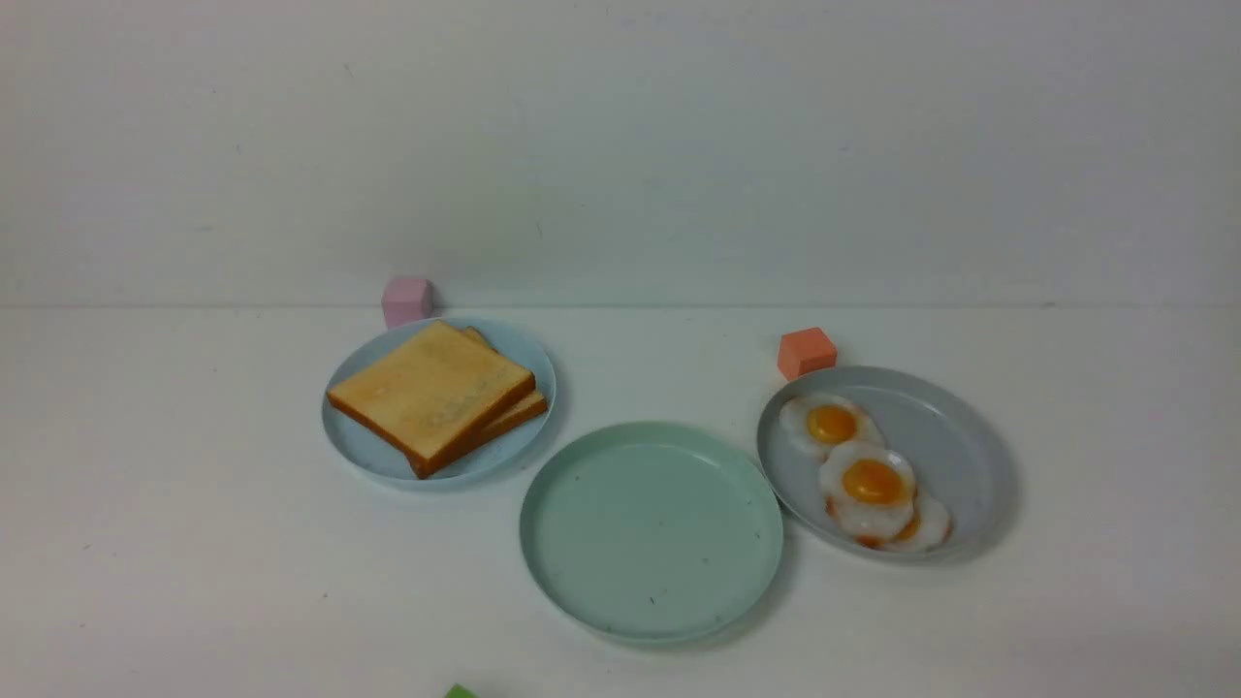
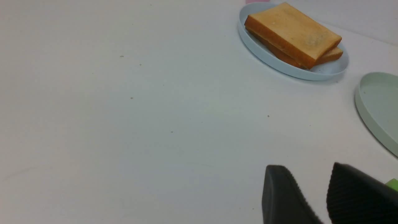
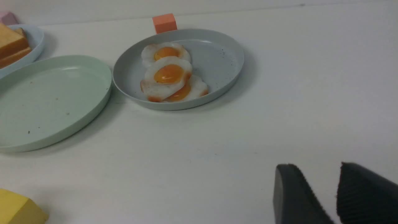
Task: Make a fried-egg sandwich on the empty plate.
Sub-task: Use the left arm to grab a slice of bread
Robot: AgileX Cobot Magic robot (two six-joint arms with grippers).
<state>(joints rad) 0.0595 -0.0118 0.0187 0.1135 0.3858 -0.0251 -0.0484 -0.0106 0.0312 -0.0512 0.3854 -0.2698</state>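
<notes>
The empty mint-green plate lies in the middle of the table, nothing on it. Two stacked toast slices rest on a light blue plate to its left. On the right, a grey plate holds three overlapping fried eggs. Neither arm shows in the front view. In the left wrist view, my left gripper stands open over bare table, well short of the toast. My right gripper is open too, over bare table and apart from the eggs.
A pink cube stands behind the blue plate and an orange cube behind the grey plate. At the front edge I see a green block. A yellow block lies near the mint plate's front.
</notes>
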